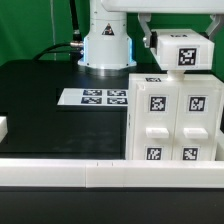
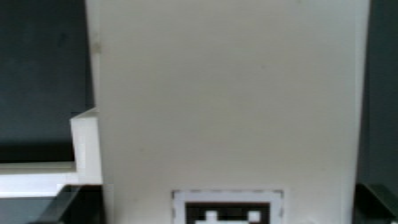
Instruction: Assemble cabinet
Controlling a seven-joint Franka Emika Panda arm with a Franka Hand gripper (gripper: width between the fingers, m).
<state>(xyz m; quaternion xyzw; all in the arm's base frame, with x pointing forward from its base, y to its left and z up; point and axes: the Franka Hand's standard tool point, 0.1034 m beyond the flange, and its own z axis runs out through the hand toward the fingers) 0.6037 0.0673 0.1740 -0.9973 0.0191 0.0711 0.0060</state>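
Note:
The cabinet (image 1: 170, 122) stands upright at the exterior view's right, a thick white box with black-and-white tags on its front and top. Just above its top hangs a white tagged panel (image 1: 186, 52), close to it; whether they touch I cannot tell. My gripper (image 1: 178, 40) comes down from the top right and is shut on this panel. In the wrist view the panel (image 2: 222, 90) fills most of the picture. Its tag (image 2: 231, 211) lies between my dark fingertips (image 2: 50, 207), which press against the panel's two sides. What lies under the panel is hidden there.
The marker board (image 1: 100, 97) lies flat on the black table left of the cabinet. The arm's white base (image 1: 105, 42) stands behind it. A low white rail (image 1: 90, 172) runs along the front edge. A small white block (image 1: 3, 128) sits at the far left.

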